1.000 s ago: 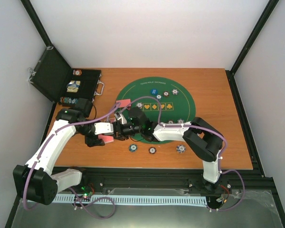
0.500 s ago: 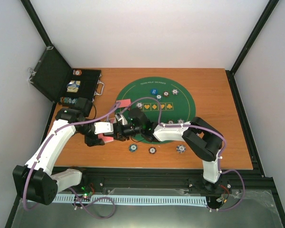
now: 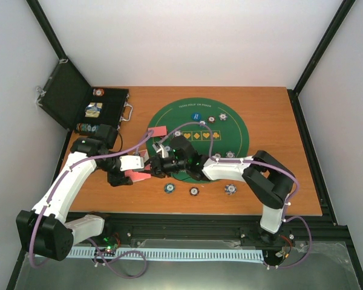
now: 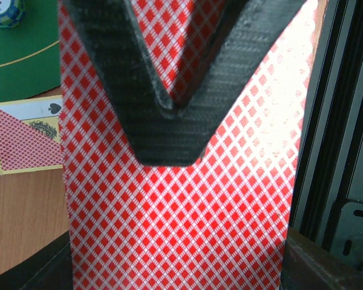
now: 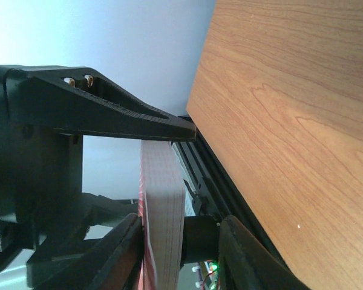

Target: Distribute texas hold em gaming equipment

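My left gripper [image 3: 132,174] is shut on a deck of red-backed playing cards [image 3: 138,176], held off the table left of the green mat. The deck fills the left wrist view [image 4: 187,211]. My right gripper [image 3: 156,168] is at the deck, one dark finger [image 4: 169,121] lying across its back. In the right wrist view the deck [image 5: 162,193] stands edge-on between my right fingers [image 5: 109,257]. The jaws stand wider than the deck. One red deck lies at the mat's left edge. Three poker chips [image 3: 194,191] lie near the front edge.
The green felt mat [image 3: 230,136] carries more chips [image 3: 222,116] and a blue button [image 3: 196,115]. The open black case [image 3: 78,99] sits at the back left with chips inside. A yellow-edged card box [image 4: 24,136] lies on the wood by the mat.
The right arm's wrist and elbow have shifted a little right, the gripper staying at the deck. The left arm and deck have hardly moved.
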`<state>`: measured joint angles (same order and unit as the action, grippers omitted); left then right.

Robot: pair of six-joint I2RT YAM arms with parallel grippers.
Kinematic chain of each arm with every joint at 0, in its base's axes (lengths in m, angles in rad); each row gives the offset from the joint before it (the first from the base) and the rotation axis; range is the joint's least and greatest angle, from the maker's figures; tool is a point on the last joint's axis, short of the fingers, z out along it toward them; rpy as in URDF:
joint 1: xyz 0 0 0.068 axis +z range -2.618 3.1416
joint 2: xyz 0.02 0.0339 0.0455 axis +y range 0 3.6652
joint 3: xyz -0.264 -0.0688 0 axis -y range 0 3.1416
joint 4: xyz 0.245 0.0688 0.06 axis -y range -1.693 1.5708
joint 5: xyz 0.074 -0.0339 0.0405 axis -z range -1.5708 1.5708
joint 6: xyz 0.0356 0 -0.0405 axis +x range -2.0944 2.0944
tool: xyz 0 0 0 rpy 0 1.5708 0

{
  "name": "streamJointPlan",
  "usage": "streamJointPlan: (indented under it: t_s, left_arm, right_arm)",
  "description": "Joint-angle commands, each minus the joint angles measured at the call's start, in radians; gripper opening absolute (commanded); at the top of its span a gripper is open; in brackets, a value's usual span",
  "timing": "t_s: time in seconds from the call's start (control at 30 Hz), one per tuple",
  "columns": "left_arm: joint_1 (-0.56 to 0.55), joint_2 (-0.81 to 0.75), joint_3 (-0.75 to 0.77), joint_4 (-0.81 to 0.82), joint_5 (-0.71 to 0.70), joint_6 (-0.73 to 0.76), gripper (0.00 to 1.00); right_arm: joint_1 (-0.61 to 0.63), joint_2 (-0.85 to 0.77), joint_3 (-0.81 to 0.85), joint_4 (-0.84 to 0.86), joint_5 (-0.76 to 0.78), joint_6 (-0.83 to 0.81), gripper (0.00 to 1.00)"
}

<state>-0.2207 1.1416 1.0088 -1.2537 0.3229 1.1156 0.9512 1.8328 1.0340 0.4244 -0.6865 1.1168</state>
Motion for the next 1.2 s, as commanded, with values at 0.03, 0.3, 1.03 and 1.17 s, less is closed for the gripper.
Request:
streamJointPlan:
  t_s: [0.03, 0.3, 1.03, 1.17]
  left_arm:
    - [-0.003, -0.020, 0.034, 0.003, 0.024, 0.019, 0.01]
    - [-0.003, -0.020, 0.017, 0.018, 0.014, 0.023, 0.01]
    - [-0.003, -0.002, 0.019, 0.020, 0.003, 0.016, 0.01]
    - [-0.003, 0.014, 0.036, 0.014, 0.003, 0.008, 0.01]
  right_arm:
    - [-0.013, -0.047, -0.012, -0.121, 0.046, -0.042, 0.27]
    - [-0.032, -0.117, -0.021, -0.200, 0.066, -0.064, 0.08]
    - [-0.536, -0.038, 0.284, -0.695, -0.062, -0.444, 0.03]
    - [-0.647, 0.176, 0.535, -0.839, -0.062, -0.544, 0.03]
